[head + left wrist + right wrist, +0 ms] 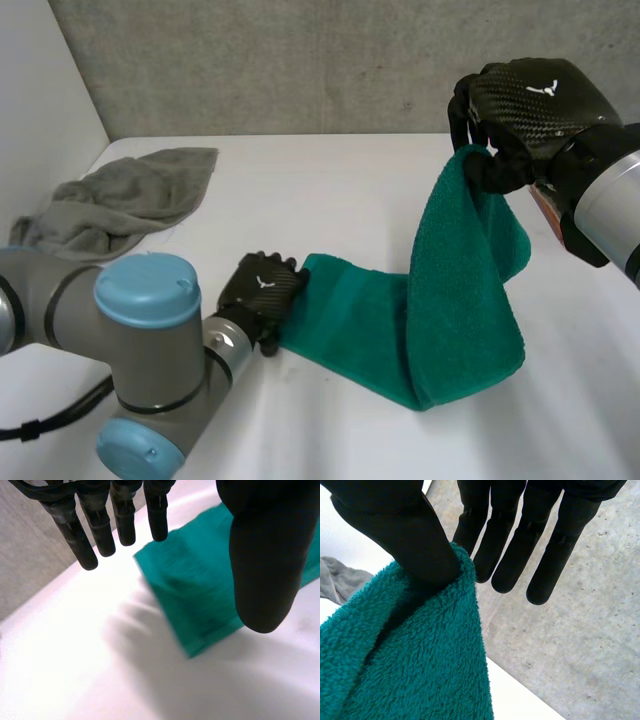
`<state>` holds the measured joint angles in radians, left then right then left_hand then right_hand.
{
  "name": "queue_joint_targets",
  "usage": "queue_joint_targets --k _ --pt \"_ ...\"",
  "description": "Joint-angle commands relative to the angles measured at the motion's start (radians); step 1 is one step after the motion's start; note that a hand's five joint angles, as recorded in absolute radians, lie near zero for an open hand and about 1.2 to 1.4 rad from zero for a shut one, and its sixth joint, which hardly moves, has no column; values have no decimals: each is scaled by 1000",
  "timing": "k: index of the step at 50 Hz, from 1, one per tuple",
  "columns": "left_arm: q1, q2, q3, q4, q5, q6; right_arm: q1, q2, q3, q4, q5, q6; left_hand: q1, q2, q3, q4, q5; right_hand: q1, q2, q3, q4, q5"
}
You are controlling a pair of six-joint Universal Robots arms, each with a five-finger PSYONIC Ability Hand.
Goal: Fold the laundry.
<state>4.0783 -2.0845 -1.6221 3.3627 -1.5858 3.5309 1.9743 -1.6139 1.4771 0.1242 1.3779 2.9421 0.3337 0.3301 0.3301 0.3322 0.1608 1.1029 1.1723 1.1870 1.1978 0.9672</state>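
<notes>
Green terry towel (450, 300) lies with 1 end flat on the smooth white table (330, 190). Its other end is lifted high, pinched between thumb and fingers of the right hand (525, 110). The left hand (262, 290) sits at the flat end, fingers straight, clamping nothing. I'd worry a pull drags that end, or the pinch slips. A crumpled grey cloth (120, 200) lies near the concrete wall (300, 60).

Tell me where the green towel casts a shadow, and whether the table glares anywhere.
Head view: the green towel lays a faint shadow on the white table along its near edge. Left wrist view: the table glares bright beside the towel. Right wrist view: the grey wall is evenly lit.
</notes>
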Motion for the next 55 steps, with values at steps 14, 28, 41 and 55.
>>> queue_joint_targets --k 14,28,41,55 --pt "2 -132 114 0 66 106 0 22 45 -44 -5 -20 138 142 142 140 137 293 224 209 198 254" --pt "-13 -201 188 -16 84 106 0 58 54 -54 0 -21 191 195 195 192 189 293 224 209 198 254" --pt "-16 -282 312 -17 84 106 0 71 60 -63 0 -21 326 330 330 328 324 293 224 209 198 254" --pt "-16 -310 422 -14 84 103 0 80 63 -61 1 -37 1063 1066 1066 1064 1061 293 224 209 198 254"
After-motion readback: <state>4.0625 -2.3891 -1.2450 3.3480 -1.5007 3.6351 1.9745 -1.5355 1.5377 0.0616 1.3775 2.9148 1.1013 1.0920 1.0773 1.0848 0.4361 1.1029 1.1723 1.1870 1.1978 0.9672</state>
